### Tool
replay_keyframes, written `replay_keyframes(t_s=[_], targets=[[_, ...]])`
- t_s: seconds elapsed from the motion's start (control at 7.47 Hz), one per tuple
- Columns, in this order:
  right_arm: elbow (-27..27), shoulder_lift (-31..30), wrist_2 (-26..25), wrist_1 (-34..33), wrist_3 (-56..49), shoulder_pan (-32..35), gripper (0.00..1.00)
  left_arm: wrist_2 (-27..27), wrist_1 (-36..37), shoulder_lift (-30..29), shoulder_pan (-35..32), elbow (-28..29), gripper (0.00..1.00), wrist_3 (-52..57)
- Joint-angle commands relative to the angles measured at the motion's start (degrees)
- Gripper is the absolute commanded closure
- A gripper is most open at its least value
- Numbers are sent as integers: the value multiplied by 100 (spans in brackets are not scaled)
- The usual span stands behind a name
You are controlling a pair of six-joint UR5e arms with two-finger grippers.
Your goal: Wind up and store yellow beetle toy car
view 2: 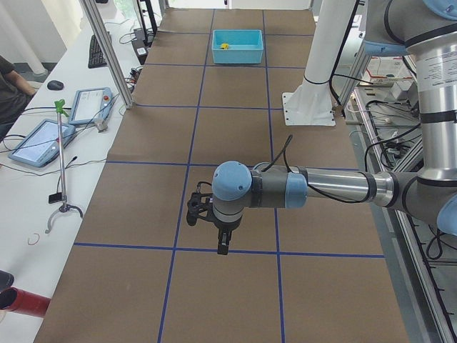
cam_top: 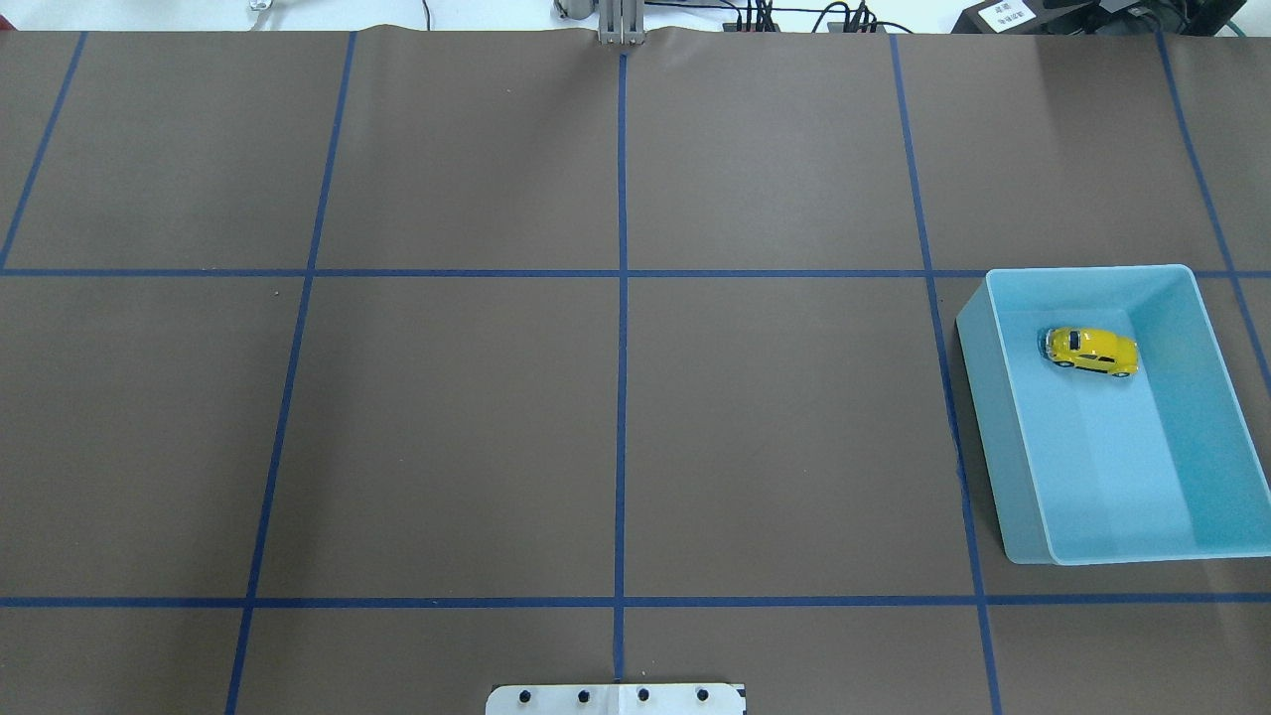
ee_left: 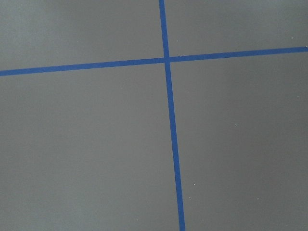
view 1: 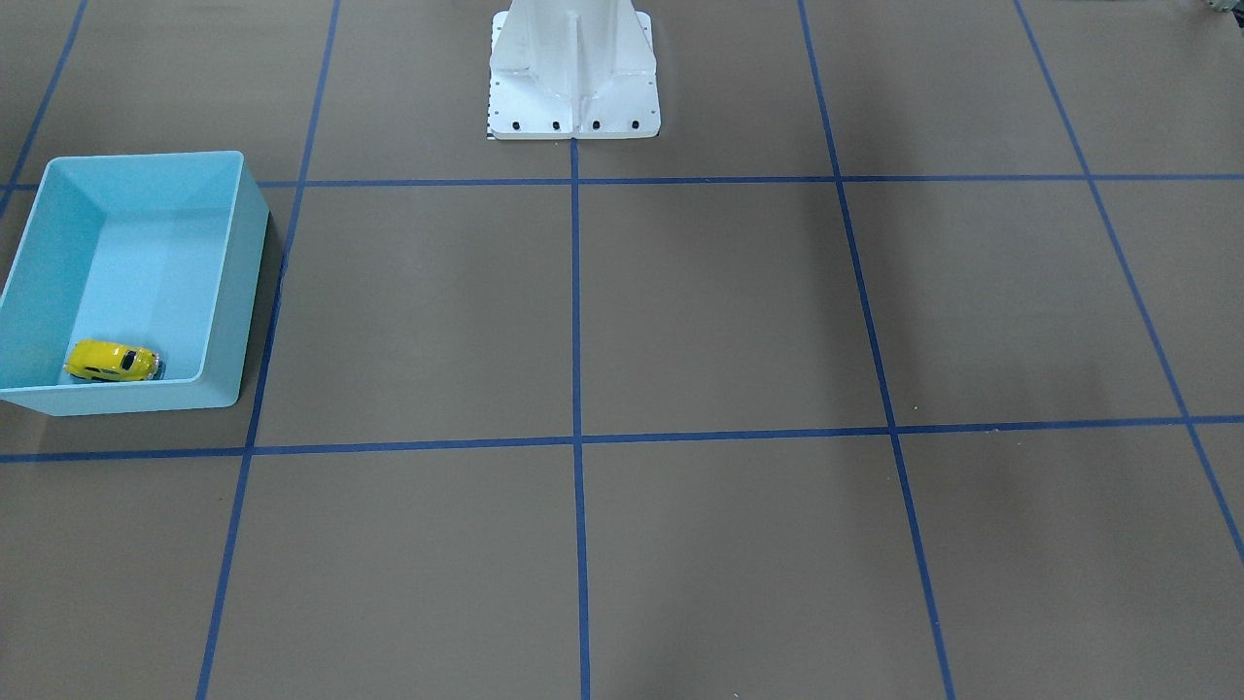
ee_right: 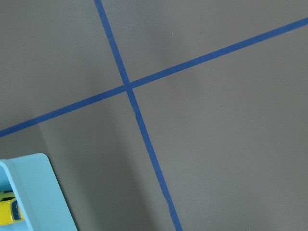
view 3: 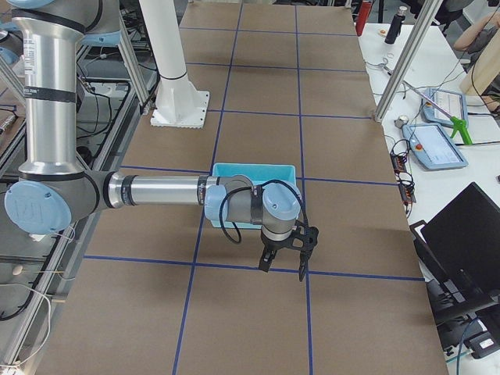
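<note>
Overhead and front-facing cameras look steeply down from opposite sides, sharing the open light-blue plastic bin (cam_top: 985, 417) and the glossy yellow beetle toy car (cam_top: 1090, 350) inside. End cameras look lengthwise toward it; the right wrist camera sits close above its corner.

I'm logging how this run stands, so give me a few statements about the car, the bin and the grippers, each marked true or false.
1. The yellow toy car lies inside the light blue bin. True.
2. The bin stands on the robot's left side of the table. False: it stands on the robot's right side.
3. One gripper holds the car. False: the left gripper and the right gripper both hang over bare table, neither touching the car.
4. The car sits at the end of the bin farther from the robot. True.
</note>
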Motion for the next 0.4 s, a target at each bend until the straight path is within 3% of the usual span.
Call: replay_keyframes(t_s=[0.0,0.27], targets=[[2,-12,0,4,0,16,0,8,10,-12,3,43,0,-6],[142,-161,0,4,0,16,0,-1,27,-21,-23,-44,0,-6]])
